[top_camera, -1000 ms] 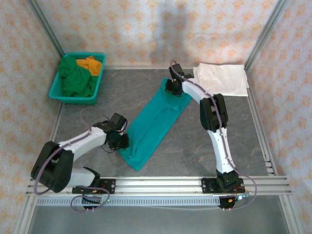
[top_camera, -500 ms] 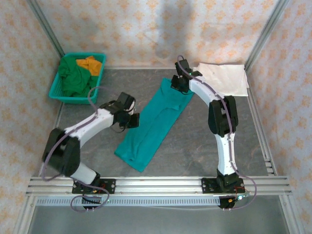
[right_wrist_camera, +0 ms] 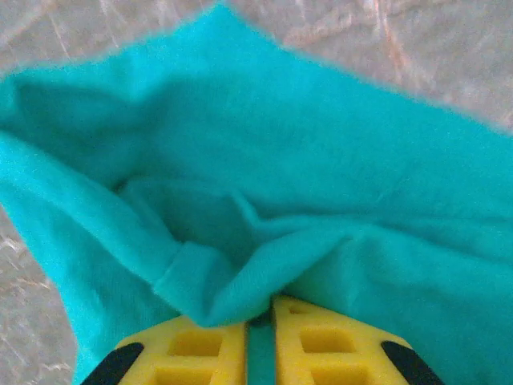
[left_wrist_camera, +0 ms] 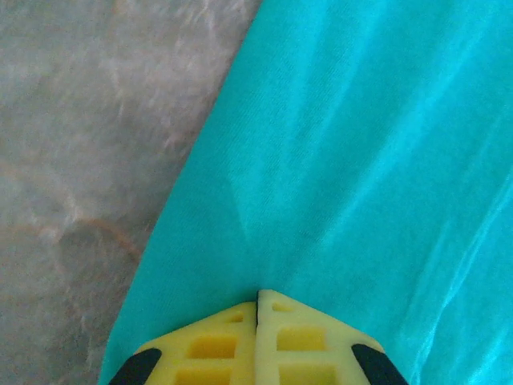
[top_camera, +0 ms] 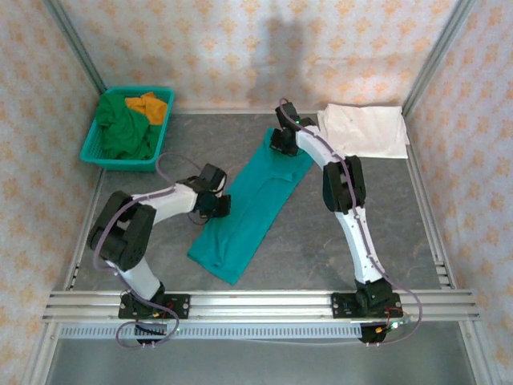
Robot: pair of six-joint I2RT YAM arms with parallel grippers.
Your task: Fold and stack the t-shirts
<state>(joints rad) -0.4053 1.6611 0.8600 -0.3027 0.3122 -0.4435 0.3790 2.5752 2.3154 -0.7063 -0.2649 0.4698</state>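
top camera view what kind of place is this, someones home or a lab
Most likely a robot test cell, not a home: aluminium frame posts and patterned cloth walls box in a grey table, two arms are bolted to a rail, with a teal t-shirt laid out.

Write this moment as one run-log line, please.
left claw: shut on teal t-shirt, left edge | right claw: part open on its far end | white t-shirt: flat, far right | basket: holds green t-shirt, orange t-shirt

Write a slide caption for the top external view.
Left gripper pinches the teal t-shirt laid out on the table, right gripper is part open on it; white t-shirt lies far right.
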